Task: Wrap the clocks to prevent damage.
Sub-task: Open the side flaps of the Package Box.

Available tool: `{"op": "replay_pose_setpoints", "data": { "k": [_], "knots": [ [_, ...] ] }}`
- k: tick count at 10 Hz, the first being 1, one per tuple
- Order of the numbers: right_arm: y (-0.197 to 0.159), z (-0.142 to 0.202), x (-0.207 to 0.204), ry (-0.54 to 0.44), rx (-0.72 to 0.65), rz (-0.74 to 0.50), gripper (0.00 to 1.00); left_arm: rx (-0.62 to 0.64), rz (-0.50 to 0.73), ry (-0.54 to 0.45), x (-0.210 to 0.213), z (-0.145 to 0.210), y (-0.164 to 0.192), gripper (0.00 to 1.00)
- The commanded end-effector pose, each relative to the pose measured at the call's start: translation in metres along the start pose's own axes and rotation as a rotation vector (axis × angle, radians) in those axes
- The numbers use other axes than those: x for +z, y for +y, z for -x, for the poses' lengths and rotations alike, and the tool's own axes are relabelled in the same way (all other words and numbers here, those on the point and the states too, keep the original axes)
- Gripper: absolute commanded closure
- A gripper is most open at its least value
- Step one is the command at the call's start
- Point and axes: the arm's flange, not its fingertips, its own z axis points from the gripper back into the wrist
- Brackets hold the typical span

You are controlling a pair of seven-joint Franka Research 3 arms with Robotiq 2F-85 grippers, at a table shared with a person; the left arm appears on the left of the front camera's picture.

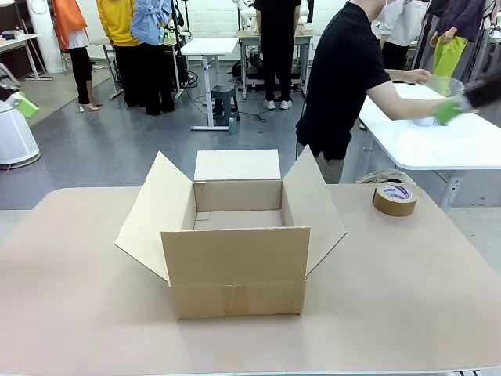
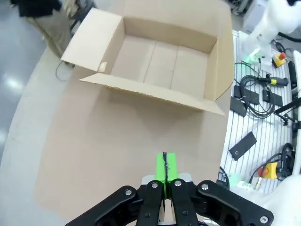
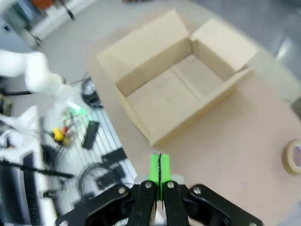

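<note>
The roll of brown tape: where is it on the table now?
In the front view the tape roll lies flat on the table, far right side, right of the open cardboard box and apart from it.

Cardboard box [image 1: 235, 270]: plain brown, upright at mid-table [image 1: 407, 282], top open. All four flaps are unfolded, the side flaps splayed outward and up. Its bare bottom shows, with a centre seam. A strip of tape runs along the front lower seam.

Tape roll [image 1: 394, 199]: brown packing tape, lying flat, right of the box and apart from it, near the far edge.
</note>
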Motion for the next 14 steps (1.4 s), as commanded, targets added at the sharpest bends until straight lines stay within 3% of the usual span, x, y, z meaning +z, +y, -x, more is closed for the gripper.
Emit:
{"op": "replay_pose_setpoints", "data": {
  "k": [1,4,6,7,9,10,14],
  "knots": [
    [0.037,-0.049,-0.061,0.044,-0.225,0.072,1.0,0.184,-0.007,0.179,-0.02,-0.056,-0.033,1.0],
    [0.024,-0.097,-0.122,0.006,-0.48,0.191,1.0,0.435,-0.121,0.203,-0.079,-0.108,-0.075,1.0],
    [-0.003,-0.116,-0.154,-0.023,-0.679,0.372,1.0,0.58,-0.189,0.251,-0.124,-0.124,-0.072,1.0],
    [-0.012,-0.12,-0.166,0.007,-0.727,0.44,1.0,0.609,-0.201,0.278,-0.142,-0.126,-0.069,1.0],
    [-0.015,-0.119,-0.179,0.102,-0.703,0.476,1.0,0.605,-0.244,0.326,-0.161,-0.123,-0.063,1.0],
    [-0.025,-0.108,-0.167,-0.012,-0.695,0.428,1.0,0.605,-0.195,0.273,-0.149,-0.124,-0.069,1.0],
    [-0.025,-0.111,-0.17,0.012,-0.703,0.448,0.99,0.606,-0.208,0.285,-0.156,-0.123,-0.064,1.0]
  ]
}}
